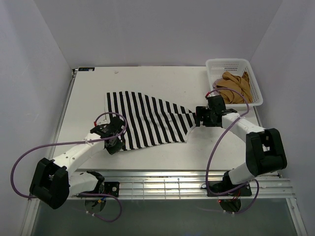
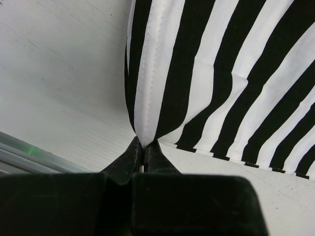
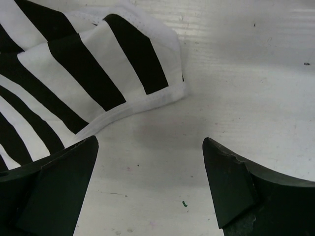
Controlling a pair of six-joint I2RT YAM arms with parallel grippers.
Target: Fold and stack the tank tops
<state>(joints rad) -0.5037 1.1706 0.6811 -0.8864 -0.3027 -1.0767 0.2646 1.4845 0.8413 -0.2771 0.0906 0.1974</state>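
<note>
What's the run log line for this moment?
left claw: shut on striped tank top corner | right claw: open, empty, at strap end | tan top: in white basket

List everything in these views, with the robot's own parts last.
striped tank top: one, black and white, spread out mid-table
tan-brown top: one seen, crumpled in the basket
mesh basket: one, white plastic, far right corner of the table
table: one, white, under everything
arms: two, white with black joints, left and right, based at the near edge
left gripper: one, black, shut on the striped tank top's near left hem corner
right gripper: one, black, open over bare table beside the top's strap end
</note>
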